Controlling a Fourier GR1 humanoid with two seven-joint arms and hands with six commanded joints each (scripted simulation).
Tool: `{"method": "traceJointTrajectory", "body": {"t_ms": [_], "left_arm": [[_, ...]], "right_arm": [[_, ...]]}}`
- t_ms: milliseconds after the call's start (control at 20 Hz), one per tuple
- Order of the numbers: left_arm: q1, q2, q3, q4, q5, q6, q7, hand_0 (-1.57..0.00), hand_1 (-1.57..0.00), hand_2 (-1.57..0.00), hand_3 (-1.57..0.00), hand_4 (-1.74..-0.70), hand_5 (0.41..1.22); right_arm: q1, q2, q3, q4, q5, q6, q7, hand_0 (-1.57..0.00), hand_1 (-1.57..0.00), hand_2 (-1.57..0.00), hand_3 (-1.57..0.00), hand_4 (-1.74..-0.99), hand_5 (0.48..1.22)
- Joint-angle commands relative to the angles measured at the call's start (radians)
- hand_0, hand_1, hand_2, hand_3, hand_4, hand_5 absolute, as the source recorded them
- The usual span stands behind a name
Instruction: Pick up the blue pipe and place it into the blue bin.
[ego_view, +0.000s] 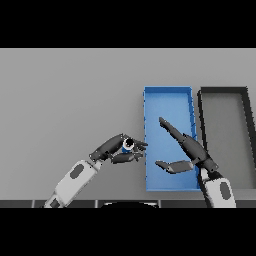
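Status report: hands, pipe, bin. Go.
Left hand shut on pipe, just left of blue bin. Right hand open over bin. Pipe not yet in. Black bin to the right, out of the way.

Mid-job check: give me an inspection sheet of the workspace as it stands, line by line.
Surface: grey table, flat.
Job's things: blue pipe held just left of the blue bin, not yet over it; nothing seen lying in the bin.
Clutter: black bin right of the blue one, apparently nothing in it.
Hands: left hand has its fingers curled round the pipe; right hand hovers open above the blue bin, fingers straight, thumb spread.
Cables: nothing seen.
Surroundings: a strip of dark floor with pale lines and a black rounded shape seen beyond the table's near edge.
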Motion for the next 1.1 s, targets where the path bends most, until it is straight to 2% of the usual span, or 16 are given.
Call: {"method": "traceJointTrajectory", "body": {"t_ms": [0, 150, 300, 600, 700, 900, 1000, 1050], "left_arm": [[0.001, 0.007, 0.002, -0.001, -0.003, -0.001, -0.004, -1.57, -1.57, -1.57, -1.44, -1.73, 1.221], [0.000, -0.005, -0.010, 0.005, -0.025, 0.010, 0.005, -1.57, -1.57, -1.57, -1.44, -1.73, 1.221], [-0.008, -0.011, -0.001, 0.022, -0.017, 0.000, -0.006, -1.57, -1.57, -1.57, -1.44, -1.73, 1.221], [-0.012, -0.006, 0.012, 0.037, 0.009, -0.037, -0.047, -1.57, -1.57, -1.57, -1.48, -1.73, 1.221], [-0.021, -0.008, 0.015, 0.037, 0.025, -0.048, -0.024, -1.57, -1.57, -1.57, -1.50, -1.73, 1.221], [-0.022, -0.005, 0.019, 0.033, 0.036, -0.058, -0.011, -1.57, -1.57, -1.57, -1.51, -1.73, 1.221], [-0.028, -0.007, 0.018, 0.036, 0.038, -0.067, -0.003, -1.57, -1.57, -1.57, -1.45, -1.72, 1.221], [-0.021, 0.003, 0.024, 0.025, 0.058, -0.082, -0.006, -1.57, -1.57, -1.57, -1.47, -1.72, 1.221]], "right_arm": [[-0.015, -0.008, 0.016, -0.019, -0.025, 0.013, 0.029, 0.00, 0.00, 0.00, 0.00, -1.305, 0.522], [-0.120, -0.022, 0.056, -0.026, -0.056, 0.023, 0.131, 0.00, 0.00, 0.00, 0.00, -1.295, 0.522], [-0.232, -0.021, 0.104, -0.013, -0.079, 0.057, 0.174, 0.00, 0.00, 0.00, 0.00, -1.303, 0.532], [-0.370, 0.044, 0.174, 0.090, -0.074, 0.115, 0.203, 0.00, 0.00, 0.00, 0.00, -1.251, 0.535], [-0.403, 0.086, 0.206, 0.123, -0.044, 0.106, 0.231, 0.00, 0.00, 0.00, 0.00, -1.233, 0.528], [-0.463, 0.120, 0.212, 0.193, -0.042, 0.112, 0.250, 0.00, 0.00, -0.01, 0.00, -1.223, 0.512], [-0.505, 0.143, 0.209, 0.243, -0.048, 0.126, 0.252, 0.00, -0.01, -0.04, 0.00, -1.231, 0.512], [-0.504, 0.153, 0.222, 0.255, -0.044, 0.137, 0.245, -0.01, -0.04, -0.07, -0.01, -1.241, 0.516]]}}
